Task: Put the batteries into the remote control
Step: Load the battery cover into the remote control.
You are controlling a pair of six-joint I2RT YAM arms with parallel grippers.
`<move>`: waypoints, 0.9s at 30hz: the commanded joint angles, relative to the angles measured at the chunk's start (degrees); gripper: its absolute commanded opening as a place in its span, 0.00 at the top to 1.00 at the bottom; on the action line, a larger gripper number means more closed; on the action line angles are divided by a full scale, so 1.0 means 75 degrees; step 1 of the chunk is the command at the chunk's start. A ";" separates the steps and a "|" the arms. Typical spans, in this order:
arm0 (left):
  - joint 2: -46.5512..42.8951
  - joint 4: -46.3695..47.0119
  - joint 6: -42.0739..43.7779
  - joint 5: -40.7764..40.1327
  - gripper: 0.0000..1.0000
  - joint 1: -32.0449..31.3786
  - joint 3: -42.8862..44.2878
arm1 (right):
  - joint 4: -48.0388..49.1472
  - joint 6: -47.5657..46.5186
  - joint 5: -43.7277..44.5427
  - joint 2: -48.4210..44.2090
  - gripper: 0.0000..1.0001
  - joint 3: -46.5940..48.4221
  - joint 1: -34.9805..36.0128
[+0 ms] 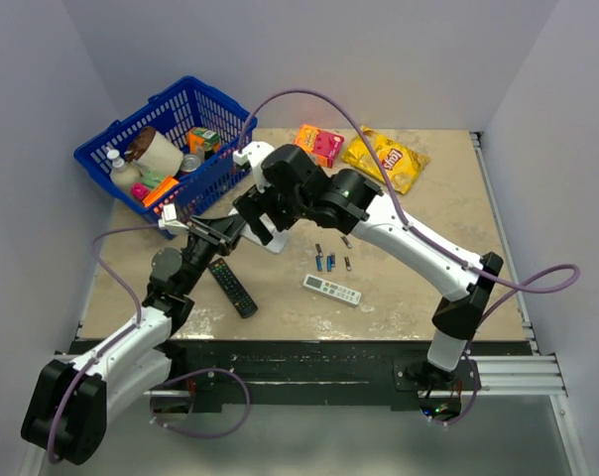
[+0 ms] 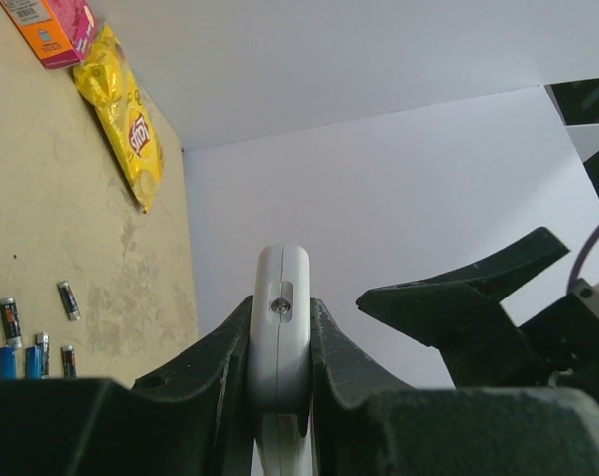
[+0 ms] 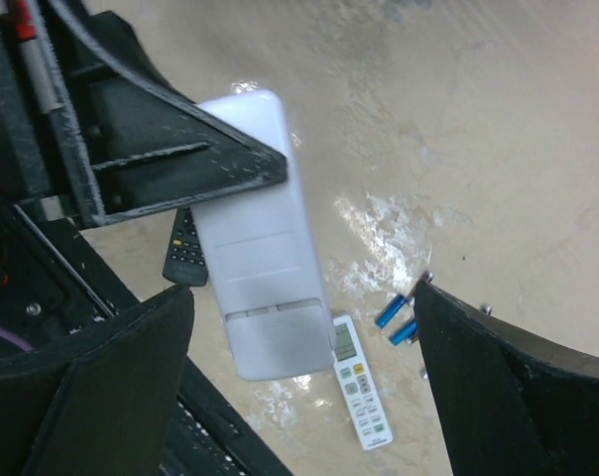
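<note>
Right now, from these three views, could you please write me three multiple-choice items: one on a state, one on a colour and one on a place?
1. How is the right gripper? A open; B shut; C out of every view.
2. What colour is the basket? A red; B blue; C green.
3. Where is the short white remote control? A in the left gripper; B in the basket; C in the right gripper.

Key: 1 A, its fingers stand wide apart and touch nothing. 2 B, its mesh walls are blue. 3 A, the left gripper clamps the remote control's sides above the table.
</note>
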 commanded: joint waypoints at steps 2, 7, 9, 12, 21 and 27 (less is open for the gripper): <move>0.0262 0.0882 -0.0297 -0.0140 1.00 -0.0019 0.0170 | 0.0912 0.2399 0.0652 -0.1332 0.09 -0.1310 -0.0621; 0.0485 0.0894 -0.0191 -0.0175 1.00 -0.0019 0.0428 | 0.2366 0.4065 0.0534 -0.2646 0.15 -0.3464 -0.0915; 0.0579 0.0906 -0.0156 -0.0222 1.00 -0.0019 0.0498 | 0.2789 0.4439 0.0499 -0.2974 0.16 -0.3900 -0.0951; 0.0708 0.1046 -0.0144 -0.0246 1.00 -0.0019 0.0615 | 0.3047 0.4838 0.0382 -0.3175 0.19 -0.4241 -0.0962; 0.1164 0.1480 -0.0074 -0.0363 1.00 -0.0019 0.0897 | 0.3680 0.6069 0.0312 -0.3456 0.35 -0.5283 -0.1138; 0.1434 0.1644 0.0020 -0.0351 1.00 -0.0019 0.1201 | 0.4570 0.6445 0.0125 -0.3820 0.46 -0.5917 -0.1314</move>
